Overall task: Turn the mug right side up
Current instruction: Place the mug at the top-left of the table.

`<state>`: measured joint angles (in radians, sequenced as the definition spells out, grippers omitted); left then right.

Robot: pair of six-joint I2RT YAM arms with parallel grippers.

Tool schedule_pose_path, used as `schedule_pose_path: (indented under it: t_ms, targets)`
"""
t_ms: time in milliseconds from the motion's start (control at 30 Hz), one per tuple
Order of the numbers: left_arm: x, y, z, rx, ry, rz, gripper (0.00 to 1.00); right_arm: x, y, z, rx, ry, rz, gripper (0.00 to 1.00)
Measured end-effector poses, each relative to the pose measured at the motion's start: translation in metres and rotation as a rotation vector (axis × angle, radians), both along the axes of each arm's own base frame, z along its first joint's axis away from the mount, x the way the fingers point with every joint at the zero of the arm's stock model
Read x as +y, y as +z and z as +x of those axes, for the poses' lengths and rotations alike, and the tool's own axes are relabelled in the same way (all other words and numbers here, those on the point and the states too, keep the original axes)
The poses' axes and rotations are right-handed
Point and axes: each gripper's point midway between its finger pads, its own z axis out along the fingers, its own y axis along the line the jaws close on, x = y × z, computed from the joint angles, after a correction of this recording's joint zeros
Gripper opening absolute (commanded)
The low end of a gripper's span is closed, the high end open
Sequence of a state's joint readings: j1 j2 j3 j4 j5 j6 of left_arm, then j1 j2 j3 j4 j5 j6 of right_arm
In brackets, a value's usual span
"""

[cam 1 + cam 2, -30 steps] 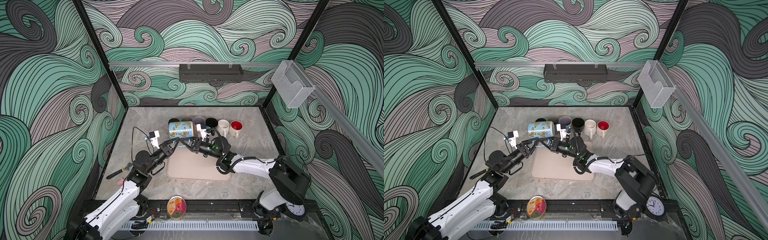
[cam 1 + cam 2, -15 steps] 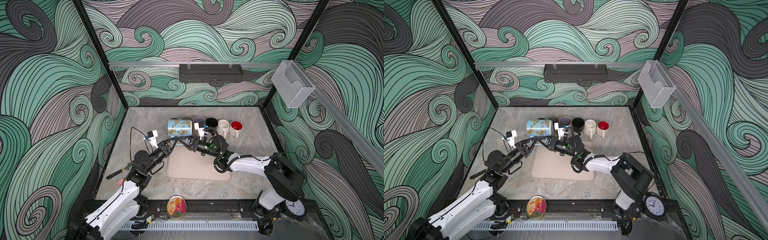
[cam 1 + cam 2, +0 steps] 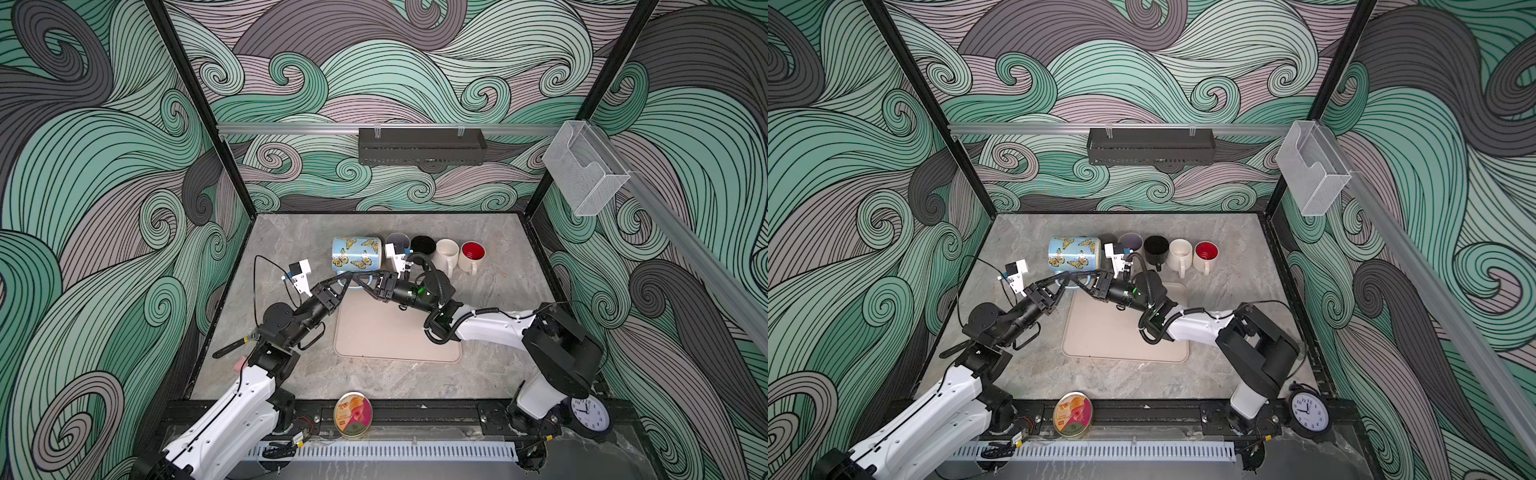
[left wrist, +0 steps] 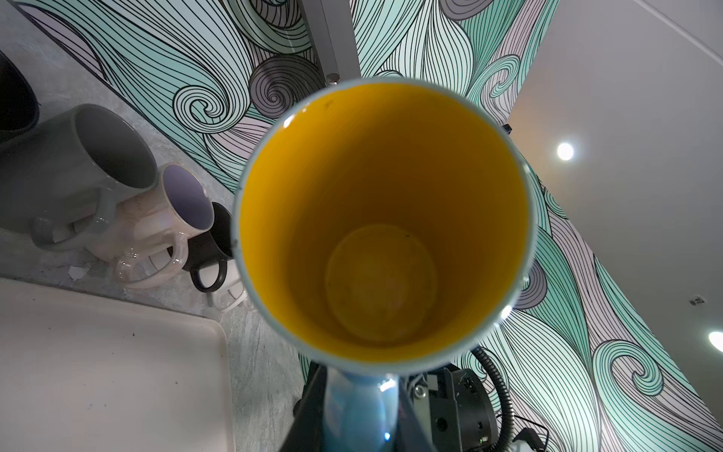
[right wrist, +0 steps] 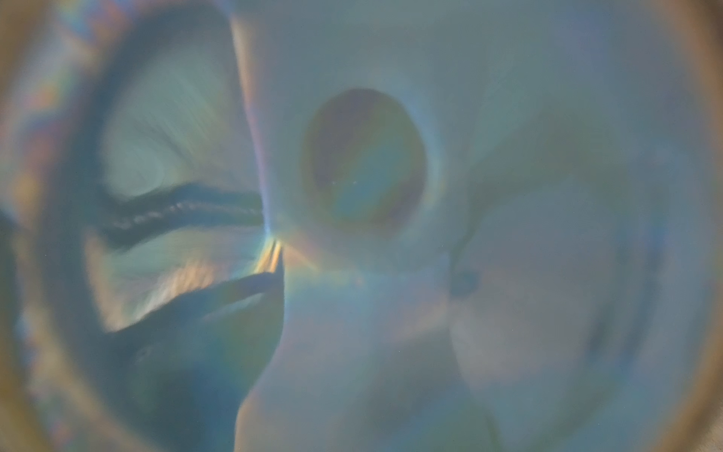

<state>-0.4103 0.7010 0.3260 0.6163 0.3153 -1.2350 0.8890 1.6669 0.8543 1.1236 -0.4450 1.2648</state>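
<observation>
Left wrist view: butterfly mug (image 4: 383, 219) lies on its side by the other mugs (image 4: 117, 188), past the mat (image 4: 98, 371); left gripper (image 4: 358, 385) pinches its handle (image 4: 358, 411), right gripper (image 3: 360, 277) looks shut there too, so I think it's a hand-over & next right lets go, left tips it up.

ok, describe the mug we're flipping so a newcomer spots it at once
On the grey table, a row of mugs stands behind the beige mat. The target mug is at the row's left end. Unlike the plain upright ones, it is pale blue with butterflies, yellow inside, and tipped on its side.
</observation>
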Motion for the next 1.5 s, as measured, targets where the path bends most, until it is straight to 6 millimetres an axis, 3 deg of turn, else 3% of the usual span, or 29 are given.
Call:
schedule_pose_path:
  t_ms: [133, 500, 800, 1267, 1500]
  targets:
    - [0.004, -0.002, -0.002, -0.002, 0.018, 0.024, 0.0, 0.004, -0.002, -0.002, 0.007, 0.02, 0.007, 0.3]
    - [0.006, -0.01, 0.001, 0.007, 0.045, 0.068, 0.0, 0.009, -0.009, -0.003, 0.053, 0.047, 0.0, 0.44]
    - [0.012, -0.01, 0.006, 0.015, 0.081, 0.114, 0.0, 0.008, -0.014, -0.004, 0.072, 0.054, 0.003, 0.49]
    - [0.018, -0.024, 0.028, 0.07, 0.135, 0.252, 0.0, 0.0, -0.053, -0.02, 0.126, 0.107, -0.07, 0.52]
    - [0.02, -0.009, 0.033, 0.027, 0.157, 0.34, 0.0, -0.007, -0.074, -0.023, 0.16, 0.109, -0.109, 0.53]
